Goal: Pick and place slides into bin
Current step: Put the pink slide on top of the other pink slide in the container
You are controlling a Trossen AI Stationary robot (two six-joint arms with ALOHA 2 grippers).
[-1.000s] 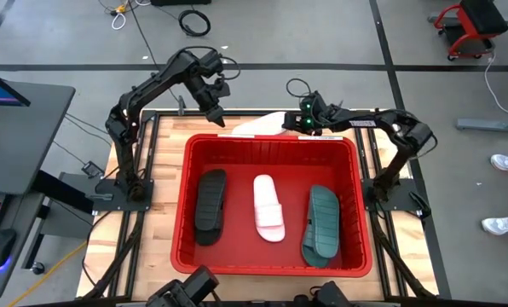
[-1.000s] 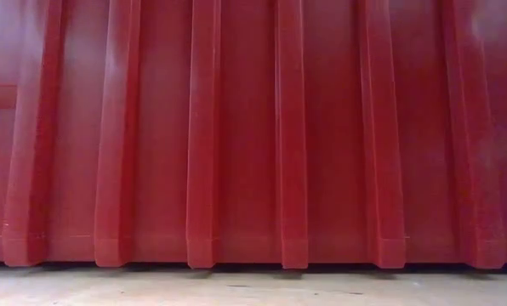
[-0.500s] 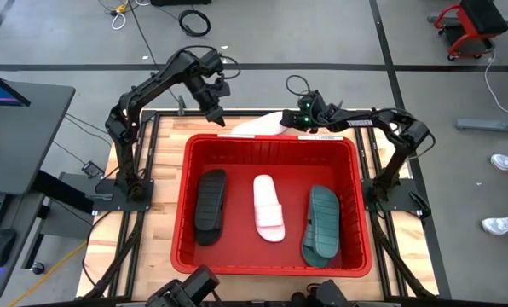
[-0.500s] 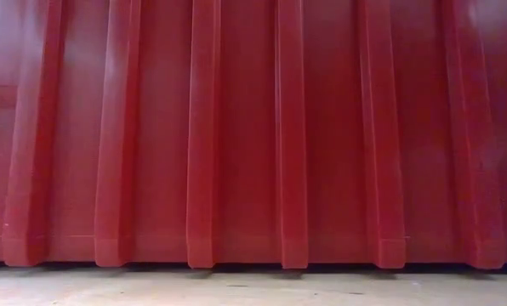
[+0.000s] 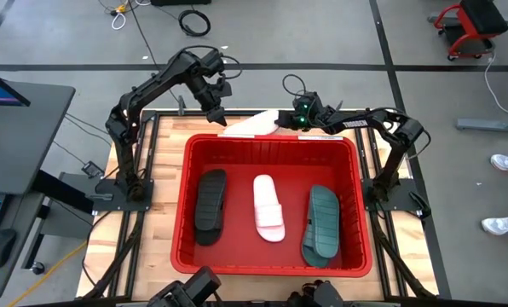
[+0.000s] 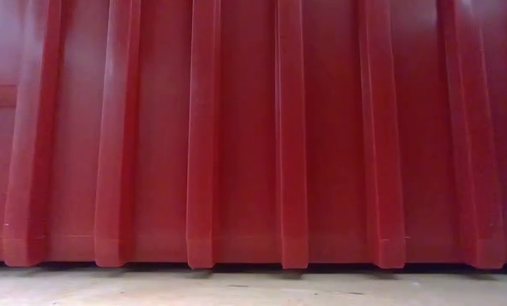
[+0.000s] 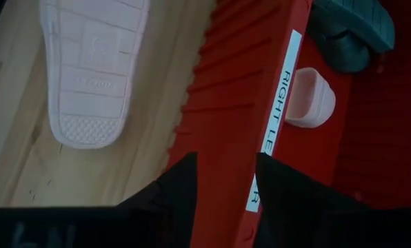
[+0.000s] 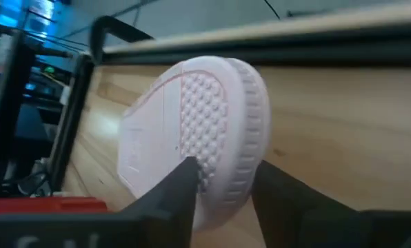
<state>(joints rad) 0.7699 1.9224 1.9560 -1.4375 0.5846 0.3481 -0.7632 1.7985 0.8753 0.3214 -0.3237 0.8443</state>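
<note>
A pale pink slide (image 5: 248,126) lies sole up on the wooden table behind the bin's far wall; it also shows in the left wrist view (image 7: 95,69). My right gripper (image 5: 279,122) is at the slide's right end, closing on it (image 8: 223,189). My left gripper (image 5: 219,119) hangs open above the bin's far left corner, its fingers (image 7: 226,186) empty over the rim. The red bin (image 5: 271,139) holds a black slide (image 5: 210,206), a white slide (image 5: 268,207) and a teal slide (image 5: 322,223). My right gripper has the pale pink slide's rounded right end (image 8: 226,158) between its two fingers. One finger (image 8: 181,182) is on the dotted sole and the other is at the opposite face. The fingers come from the table's right, slanting down, along the slide. The rest of the slide lies on the table.
The bin's ribbed red wall (image 6: 253,127) fills the low view. A white label runs along the bin's rim (image 7: 281,83). A dark rail (image 8: 261,52) borders the table's far edge just behind the slide. The strip between bin and rail is narrow.
My right gripper has gone toward the table's left along the far edge, tipping, onto the pink slide's right end. My left gripper has kept its place above the bin's corner.
</note>
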